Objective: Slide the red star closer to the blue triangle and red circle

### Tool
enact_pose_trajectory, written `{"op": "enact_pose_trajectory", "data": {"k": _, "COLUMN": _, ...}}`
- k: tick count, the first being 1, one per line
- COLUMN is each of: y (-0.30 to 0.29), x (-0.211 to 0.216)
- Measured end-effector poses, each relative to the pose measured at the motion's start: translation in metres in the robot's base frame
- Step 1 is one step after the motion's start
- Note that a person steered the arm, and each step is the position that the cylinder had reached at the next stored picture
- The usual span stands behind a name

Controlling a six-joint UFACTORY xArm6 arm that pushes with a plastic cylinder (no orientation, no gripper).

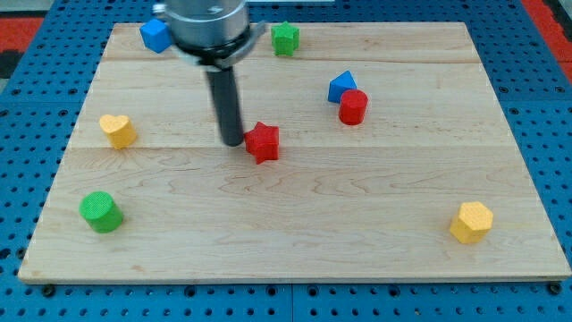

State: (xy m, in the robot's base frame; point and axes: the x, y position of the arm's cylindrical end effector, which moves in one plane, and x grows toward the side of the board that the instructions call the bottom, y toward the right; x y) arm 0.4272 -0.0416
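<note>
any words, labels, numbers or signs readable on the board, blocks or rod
None: no text, number or sign shows on the wooden board, the rod, or any block, including the red star, blue triangle and red circle. My tip sits just left of the star.

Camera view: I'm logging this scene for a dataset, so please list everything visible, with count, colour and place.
Red star: 1, red, board centre.
Blue triangle: 1, blue, right of centre, upper half.
Red circle: 1, red, touching the triangle's lower right.
Blue cube: 1, blue, top left.
Green star: 1, green, top centre.
Yellow heart: 1, yellow, left edge.
Green cylinder: 1, green, bottom left.
Yellow hexagon: 1, yellow, bottom right.
Wooden board: 1, light wood, over blue pegboard.
My tip: 1, dark rod, just left of the red star.
</note>
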Motion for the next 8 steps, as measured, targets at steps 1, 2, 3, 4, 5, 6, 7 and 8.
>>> {"op": "enact_pose_trajectory", "data": {"k": 1, "y": 0.061, "x": 0.017}}
{"op": "enact_pose_trajectory", "data": {"k": 2, "y": 0.023, "x": 0.052}}
{"op": "enact_pose_trajectory", "data": {"k": 3, "y": 0.032, "x": 0.088}}
{"op": "enact_pose_trajectory", "data": {"k": 4, "y": 0.076, "x": 0.087}}
{"op": "enact_pose_trajectory", "data": {"k": 5, "y": 0.104, "x": 0.058}}
{"op": "enact_pose_trajectory", "data": {"k": 6, "y": 0.11, "x": -0.016}}
{"op": "enact_pose_trajectory", "data": {"k": 7, "y": 0.118, "x": 0.018}}
{"op": "enact_pose_trajectory", "data": {"k": 8, "y": 0.07, "x": 0.026}}
